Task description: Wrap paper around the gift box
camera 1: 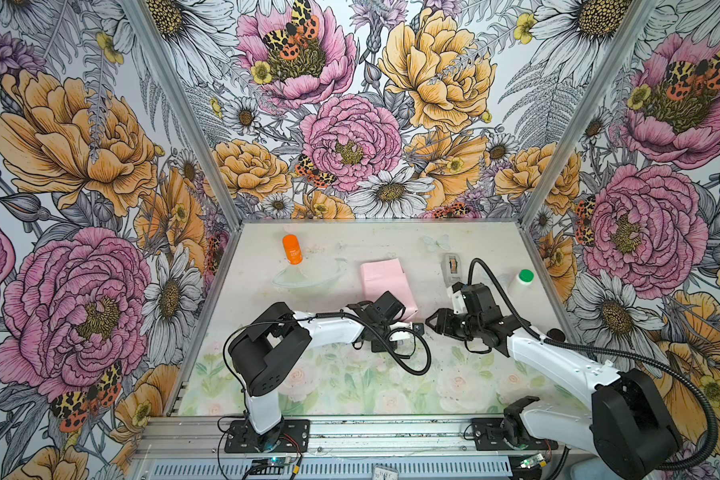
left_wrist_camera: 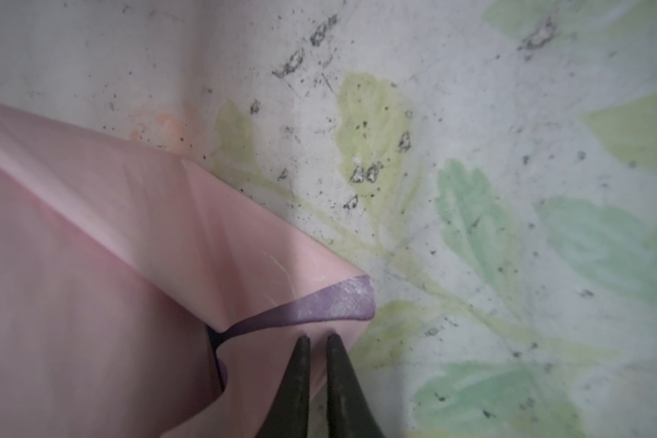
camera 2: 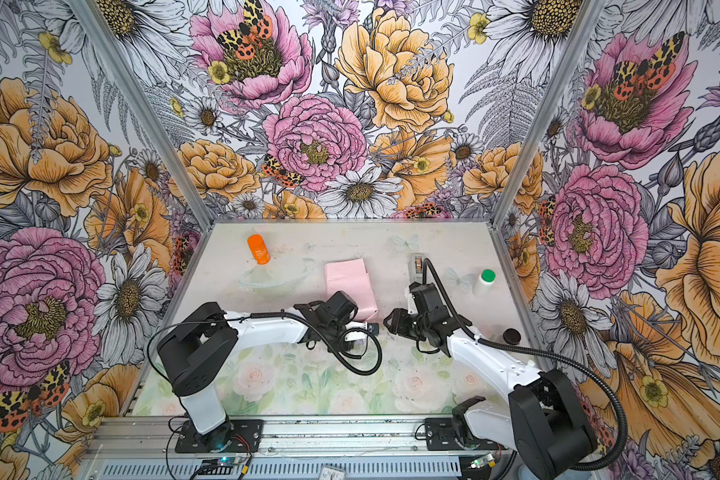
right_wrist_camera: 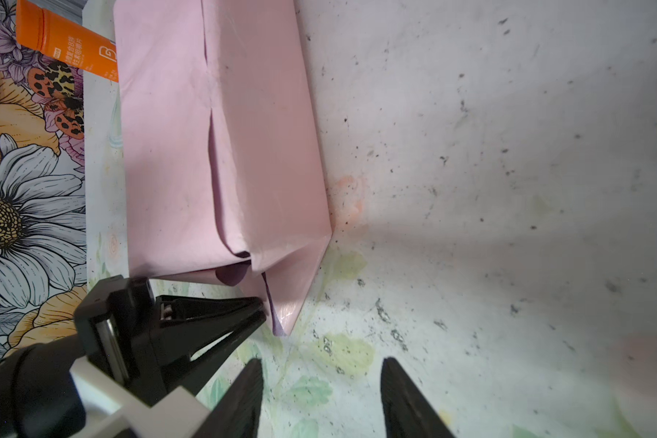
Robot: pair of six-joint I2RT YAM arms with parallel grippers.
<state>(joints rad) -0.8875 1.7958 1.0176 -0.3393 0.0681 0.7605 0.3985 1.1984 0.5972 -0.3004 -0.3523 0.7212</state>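
Presently on the table (camera 1: 350,382), as catalogued from both top views and the wrist views:

Item 1: paper (camera 1: 385,282). It is folded pale pink side out into a long parcel. The parcel lies flat, just toward 12 o'clock from the table's centre. The long seam overlaps on top, with no tape visible on it. The 5 o'clock end is unfinished: an end flap (right_wrist_camera: 293,288) tapers to a point, with the lilac side showing at the fold. Handling, as judged: light, thin and glossy. It holds a crease but springs open, tears if tugged, and may slip between smooth pads. Best taken at the flap's point or along a doubled fold, not mid-panel.

Item 2: gift box. Not visible. It is presumably inside the parcel, whose squared shape suggests it. Judged rigid and light, so it may slide if the flap is pulled with nothing bracing the parcel.

Item 3: left gripper (left_wrist_camera: 318,341). At the parcel's 5 o'clock corner, jaws closed, the tips meeting on the flap's lilac edge and apparently pinching it.

Item 4: right gripper (right_wrist_camera: 321,379). At 4 o'clock of the parcel, near but apart from it, jaws parted and holding nothing.

Sundries: orange tube (camera 1: 292,249) at 10 o'clock of the parcel and tape dispenser (camera 1: 452,266) at 2 o'clock, both apart from it.
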